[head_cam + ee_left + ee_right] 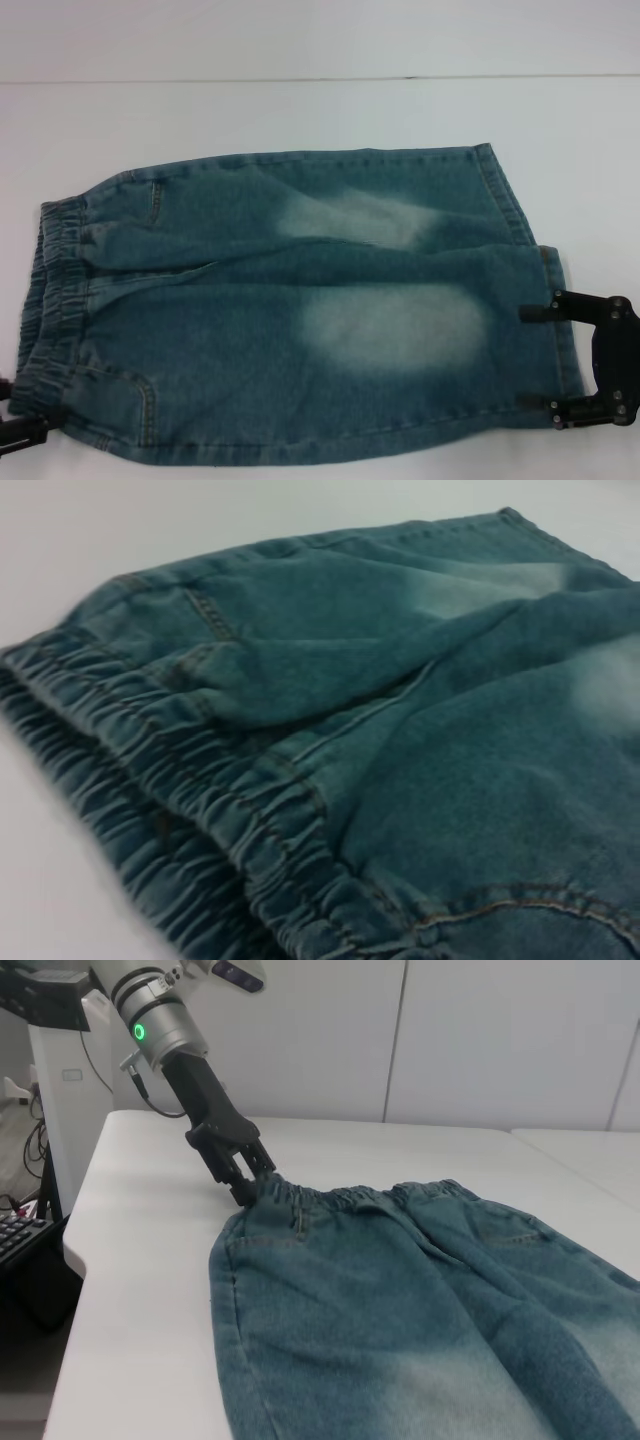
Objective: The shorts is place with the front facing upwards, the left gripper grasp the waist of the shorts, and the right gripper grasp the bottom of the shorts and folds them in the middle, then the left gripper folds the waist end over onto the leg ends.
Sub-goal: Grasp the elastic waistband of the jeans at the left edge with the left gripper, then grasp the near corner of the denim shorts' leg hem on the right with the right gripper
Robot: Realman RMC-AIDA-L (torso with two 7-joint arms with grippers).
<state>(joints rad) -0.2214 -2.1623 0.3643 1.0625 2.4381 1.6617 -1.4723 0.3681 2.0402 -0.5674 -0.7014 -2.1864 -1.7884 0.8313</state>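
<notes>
Shorts (pixel 300 300) of faded blue denim lie flat on the white bench (pixel 320 110), front side up, spread out across the middle of it. The elastic waistband (pixel 50 300) is at the robot's left and the two leg hems (pixel 520 260) are at its right. Each leg has a pale washed patch on it, and a fold of cloth runs along the crotch seam between the legs. The nearer leg lies slightly over the farther one at the hem end.

The left hand (pixel 245 1185) is at the near corner of the waistband — in the right wrist view its dark fingers come down onto the gathered elastic and touch it, still nearly wide open at the edge of the cloth. In the head view only a bit of that hand shows at the lower left edge, just beside the waistband corner. The left wrist view is filled with the waistband and the stitched pocket seams close up.

The right hand (pixel 560 360) is at the hem of the nearer leg, on the robot's right. Its two dark fingers (pixel 540 313) point in over the hem edge, spread wide apart — one nearer the middle of the shorts, the other near the front edge of the leg. The cloth under them lies flat on the bench.
</notes>
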